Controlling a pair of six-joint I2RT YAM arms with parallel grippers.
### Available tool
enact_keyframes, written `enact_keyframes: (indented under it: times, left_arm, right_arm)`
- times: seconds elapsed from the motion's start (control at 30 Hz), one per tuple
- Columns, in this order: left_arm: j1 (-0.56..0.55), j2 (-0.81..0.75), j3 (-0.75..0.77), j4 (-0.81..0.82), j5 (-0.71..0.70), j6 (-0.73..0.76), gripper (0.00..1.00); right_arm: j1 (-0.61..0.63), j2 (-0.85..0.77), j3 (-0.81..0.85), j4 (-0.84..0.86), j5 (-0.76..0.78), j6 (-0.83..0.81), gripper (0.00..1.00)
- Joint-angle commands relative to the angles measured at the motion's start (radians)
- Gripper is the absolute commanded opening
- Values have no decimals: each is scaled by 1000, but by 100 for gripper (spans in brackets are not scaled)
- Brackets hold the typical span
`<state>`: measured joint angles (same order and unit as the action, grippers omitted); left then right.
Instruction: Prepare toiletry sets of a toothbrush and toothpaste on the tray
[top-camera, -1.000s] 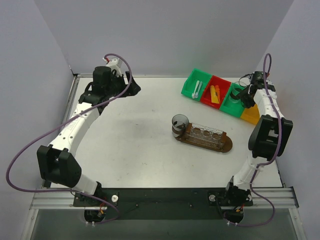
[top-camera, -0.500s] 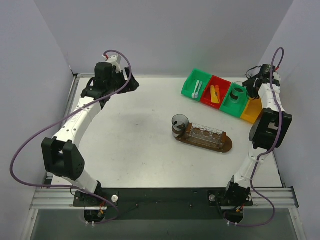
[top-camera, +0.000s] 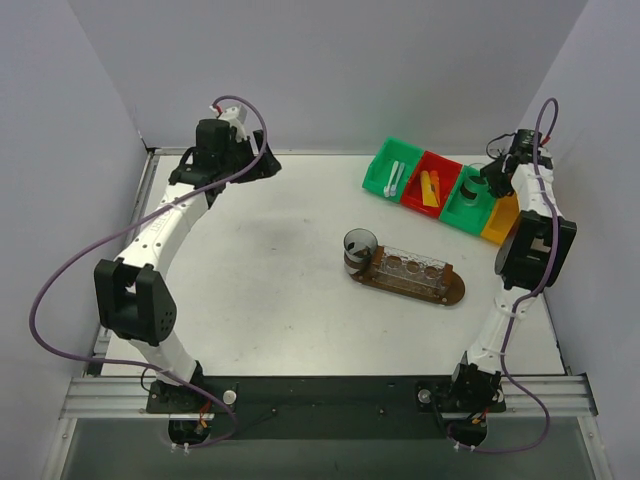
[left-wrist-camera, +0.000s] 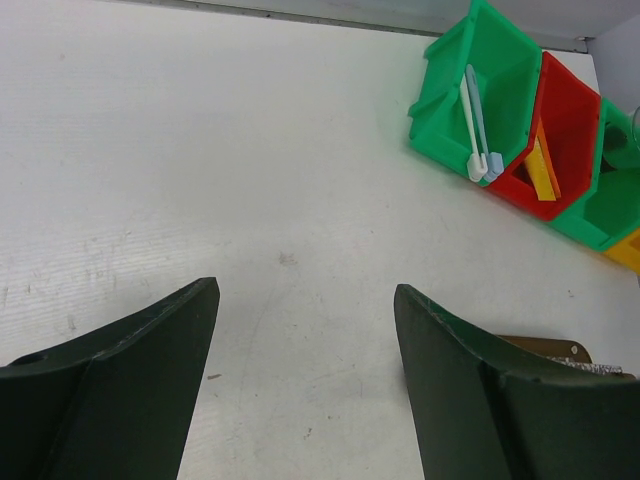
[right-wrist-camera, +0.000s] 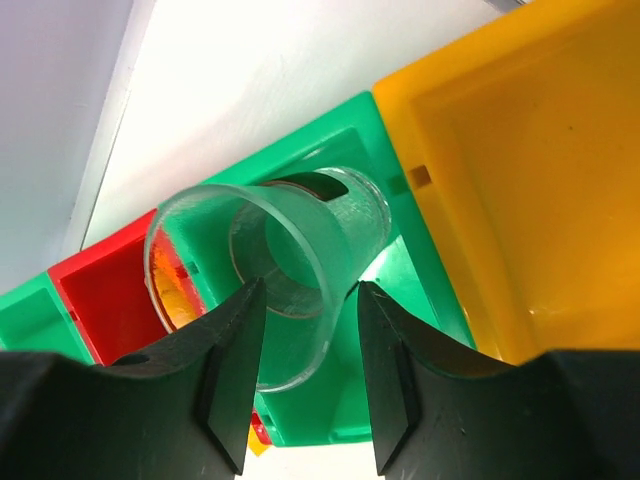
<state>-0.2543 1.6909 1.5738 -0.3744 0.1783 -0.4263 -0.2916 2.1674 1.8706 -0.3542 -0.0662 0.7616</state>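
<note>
My right gripper (top-camera: 487, 180) is open around the rim of a clear cup (right-wrist-camera: 290, 270) in the second green bin (right-wrist-camera: 420, 290). The dark wooden tray (top-camera: 455, 290) lies right of the table's centre with a wire rack with three round holes on it. A cup (top-camera: 358, 245) stands at its left end. A white and a light blue toothbrush lie in the first green bin. Orange and yellow toothpaste tubes (top-camera: 430, 188) lie in the red bin; both also show in the left wrist view (left-wrist-camera: 470, 120) (left-wrist-camera: 543, 170). My left gripper (top-camera: 268, 168) is open and empty at the back left (left-wrist-camera: 305, 290).
Four bins stand in a slanted row at the back right: green (top-camera: 388, 165), red (top-camera: 420, 180), green (top-camera: 460, 205), yellow (top-camera: 500, 228). The yellow bin (right-wrist-camera: 530, 150) holds nothing I can see. Grey walls close in the back and both sides.
My right gripper has moved back toward the clear cup in the green bin. My left arm has swung a little toward the back.
</note>
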Motion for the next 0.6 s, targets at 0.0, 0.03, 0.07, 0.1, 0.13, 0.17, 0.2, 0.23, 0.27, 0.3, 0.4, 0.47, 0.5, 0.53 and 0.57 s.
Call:
enact_keyframes:
  times: [0.0,0.03,0.07,0.1,0.13,0.17,0.2,0.23,0.27,0.3,0.4,0.47,0.5,0.53,0.57]
  left_arm:
    - [7,15,75,3,24,1,81]
    - [6,22,77,2,26,3,81]
    - [6,21,80,-1,26,3,81]
    - [6,24,84,0,27,6,81]
    - [9,26,86,-3,27,9,81]
    - [7,27,86,-4,29,9,81]
    - [9,27,86,-6,29,11,81]
    - [12,27,84,-6,29,11,81]
    - [12,27,84,-8,29,12,81]
    - [13,24,83,-8,29,12,81]
    - [15,23,80,-8,29,17,81]
    - [18,20,78,-8,30,18,81]
    - [18,23,78,-6,33,18,81]
    - [21,23,78,-6,36,18,81]
    - [21,21,77,-4,39,17,81]
  right_arm:
    - [22,40,62,-25,23,2,36]
    - [22,45,65,-28,25,4,36]
    - [25,52,65,-28,25,7,35]
    - [25,55,70,-29,23,8,35]
    - [26,57,71,-31,25,13,34]
    - [26,58,71,-31,25,16,34]
    - [28,60,70,-32,28,16,34]
    - [26,60,70,-35,34,15,34]
    - [29,63,70,-38,35,15,33]
    - [31,63,70,-40,37,15,31]
    - [31,65,68,-43,37,19,23]
    - [32,62,70,-48,37,28,20]
    - [31,60,70,-54,34,36,18]
    - [29,54,68,-54,32,42,16]
    - [29,49,67,-54,32,53,14]
